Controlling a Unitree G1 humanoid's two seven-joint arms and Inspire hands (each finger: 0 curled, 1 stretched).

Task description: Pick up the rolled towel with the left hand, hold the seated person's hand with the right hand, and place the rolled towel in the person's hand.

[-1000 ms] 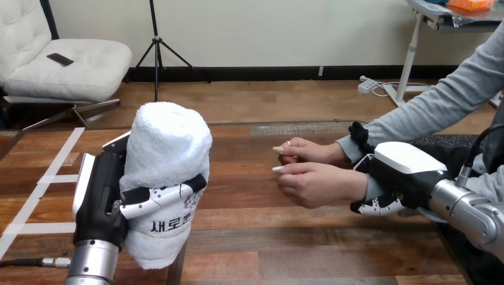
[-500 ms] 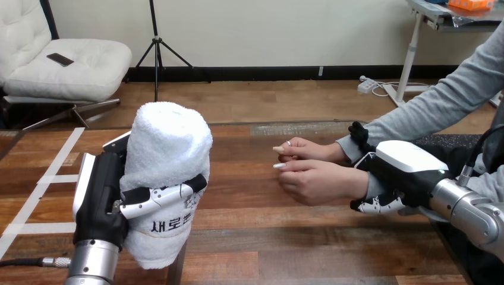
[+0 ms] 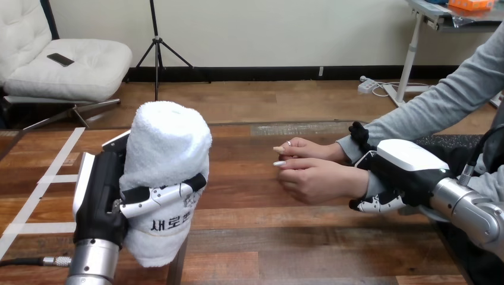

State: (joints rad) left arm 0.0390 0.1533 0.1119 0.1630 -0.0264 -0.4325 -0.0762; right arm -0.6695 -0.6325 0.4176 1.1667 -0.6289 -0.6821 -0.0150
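Lower left, the left hand (image 3: 104, 193) grips the upright white rolled terry towel (image 3: 169, 148). At right, the right hand (image 3: 407, 165) wraps the person's wrist (image 3: 361, 185). Next, the towel likely swings across into the person's lower hand (image 3: 315, 181).

At the frame's right, the person's nearer hand (image 3: 324, 181) has risen slightly, closing on the person's farther hand (image 3: 309, 149); the right hand (image 3: 404, 169) at its wrist has lifted with it.

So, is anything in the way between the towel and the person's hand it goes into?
Nothing visible. Bare table lies between the towel, upright in the left hand, and the person's near hand, whose wrist the right hand grips. The person's far hand sits close behind it.
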